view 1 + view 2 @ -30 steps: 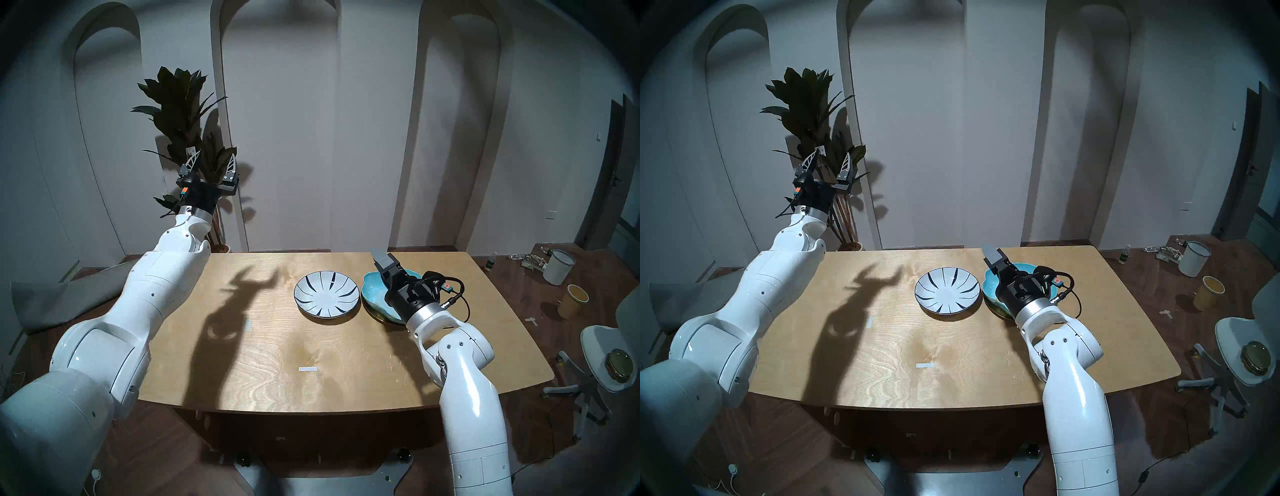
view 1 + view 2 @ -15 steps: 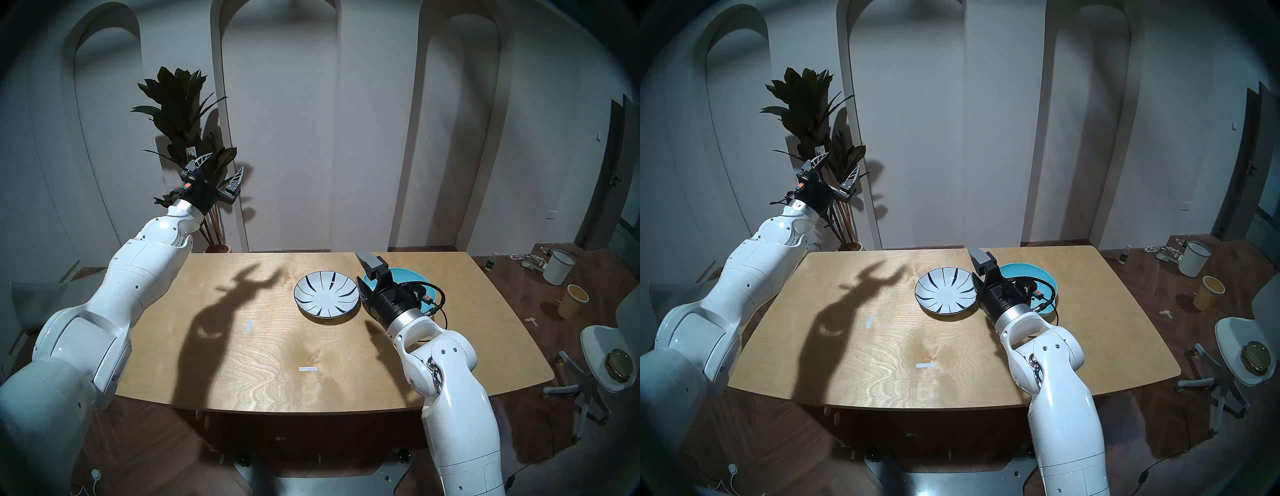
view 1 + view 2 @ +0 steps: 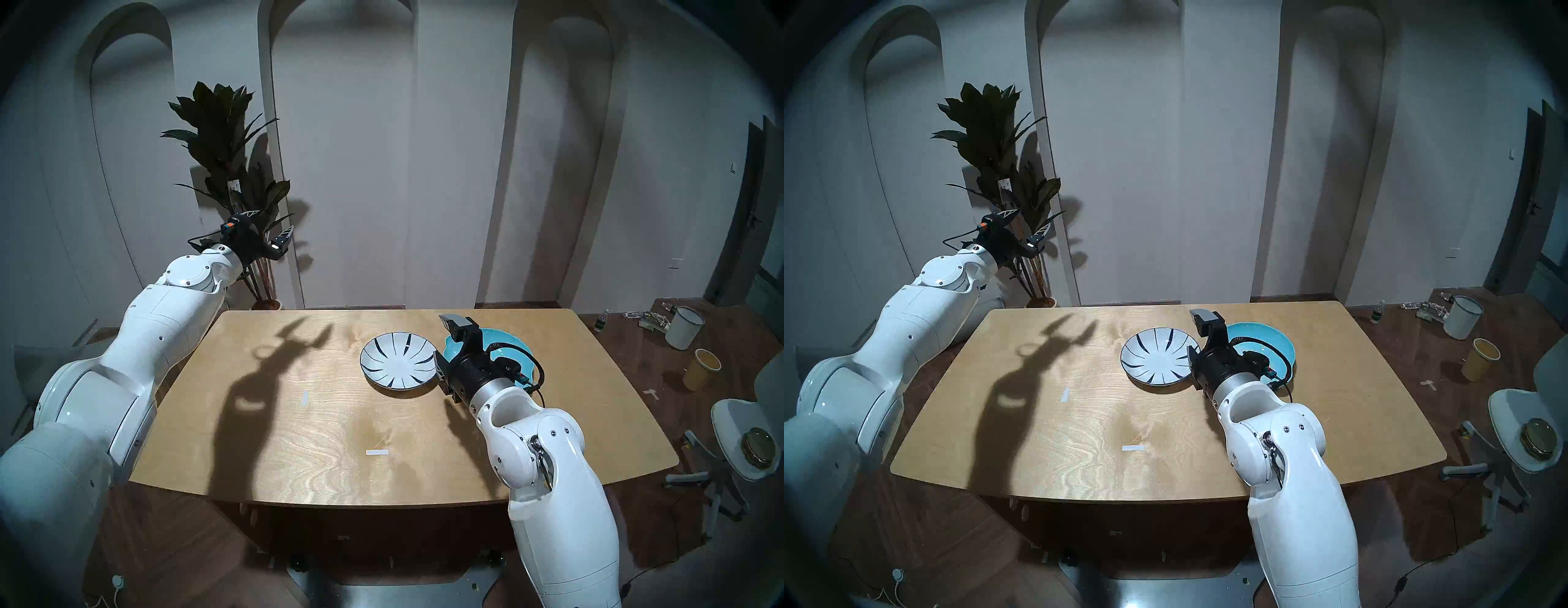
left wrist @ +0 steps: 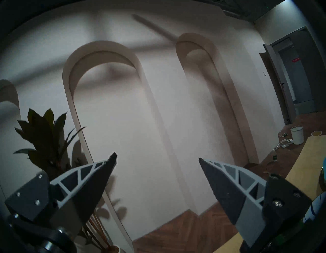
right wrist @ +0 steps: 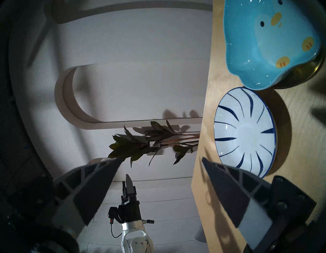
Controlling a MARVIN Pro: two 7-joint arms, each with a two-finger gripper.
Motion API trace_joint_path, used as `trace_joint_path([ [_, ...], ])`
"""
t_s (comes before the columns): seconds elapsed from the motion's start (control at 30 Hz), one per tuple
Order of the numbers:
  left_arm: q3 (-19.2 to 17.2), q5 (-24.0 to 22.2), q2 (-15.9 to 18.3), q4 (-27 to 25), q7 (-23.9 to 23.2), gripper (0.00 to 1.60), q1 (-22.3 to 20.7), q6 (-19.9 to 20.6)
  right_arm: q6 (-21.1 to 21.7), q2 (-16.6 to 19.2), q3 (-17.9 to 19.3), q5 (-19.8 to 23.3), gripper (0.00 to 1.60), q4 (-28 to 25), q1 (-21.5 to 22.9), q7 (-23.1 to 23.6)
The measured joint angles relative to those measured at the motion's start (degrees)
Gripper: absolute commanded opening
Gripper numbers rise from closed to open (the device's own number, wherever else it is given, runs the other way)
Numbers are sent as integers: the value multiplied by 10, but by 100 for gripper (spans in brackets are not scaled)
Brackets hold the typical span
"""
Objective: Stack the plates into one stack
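The turquoise wavy plate [image 3: 505, 339] with a penguin face [image 5: 264, 35] lies on the gold plate [image 5: 299, 74], whose rim shows under it, at the back right of the table [image 3: 318, 424]. The white plate with dark-blue stripes [image 3: 399, 361] [image 5: 245, 132] lies just left of them, apart. My right gripper [image 3: 443, 361] [image 5: 161, 159] hovers turned on its side between the two, open and empty. My left gripper [image 3: 271, 223] [image 4: 157, 157] is raised off the table's back left corner, open and empty.
A potted plant [image 3: 225, 140] stands behind the left gripper. On the floor at the right are a white bucket [image 3: 684, 327] and a yellow paper cup [image 3: 702, 368]. A white chair carries a gold-lidded tin [image 3: 757, 446]. Tape strips [image 3: 377, 452] mark the tabletop.
My right gripper has drawn back off the turquoise plate to the left and rolled onto its side. My left arm has lowered and tipped its gripper forward.
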Motion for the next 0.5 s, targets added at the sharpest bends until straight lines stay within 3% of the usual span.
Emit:
trace_joint_path([
  [0.5, -12, -28, -8, 6, -45, 160, -36, 128, -92, -4, 12, 63, 160, -39, 22, -184],
])
